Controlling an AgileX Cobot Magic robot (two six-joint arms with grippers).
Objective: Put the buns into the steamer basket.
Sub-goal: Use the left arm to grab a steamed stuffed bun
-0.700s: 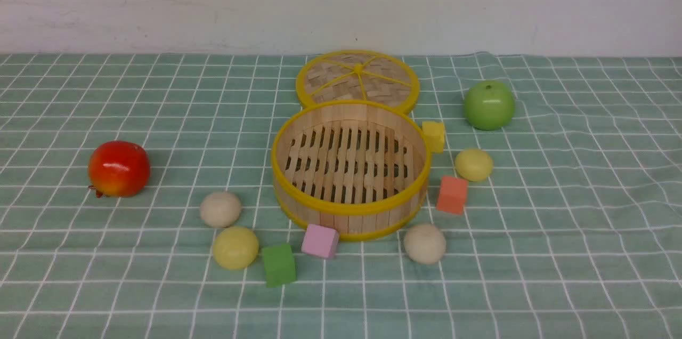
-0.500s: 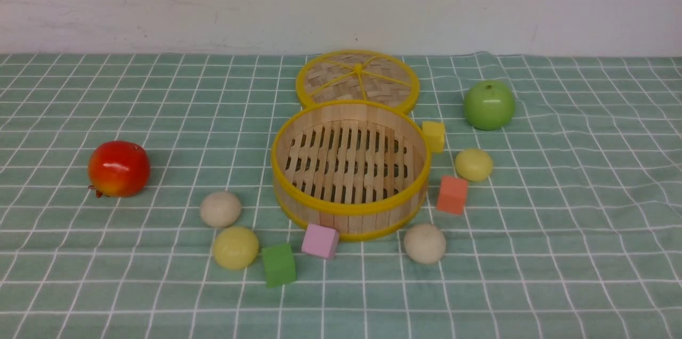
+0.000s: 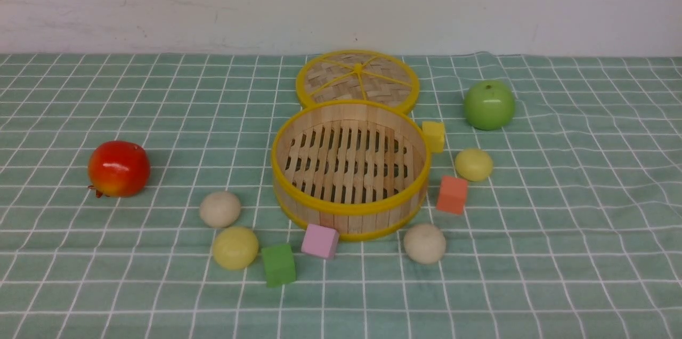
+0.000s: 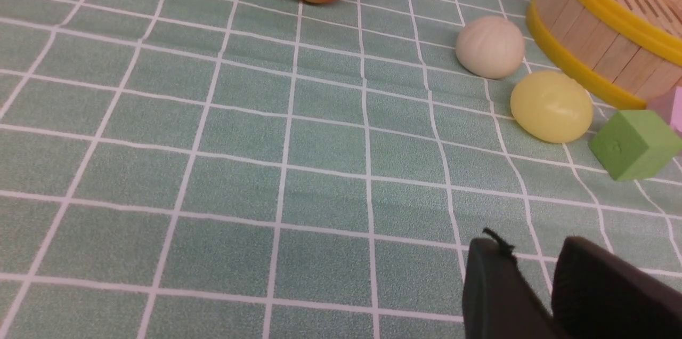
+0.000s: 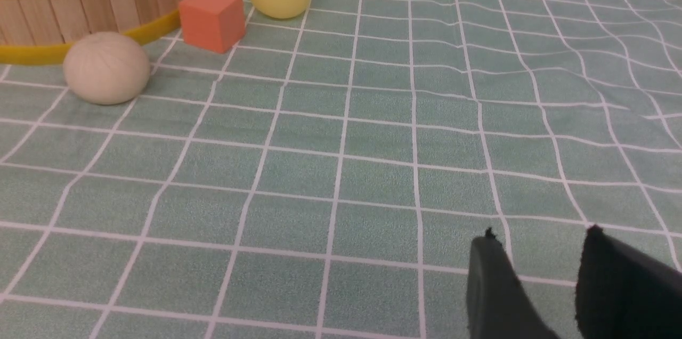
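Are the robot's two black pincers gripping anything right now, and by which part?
Nothing is held. The left pincer and the right pincer each stand apart with only the green checked tablecloth showing between their fingers.

Bright even light, soft faint shadows, slight glare on red pomegranate [image 3: 118, 168]
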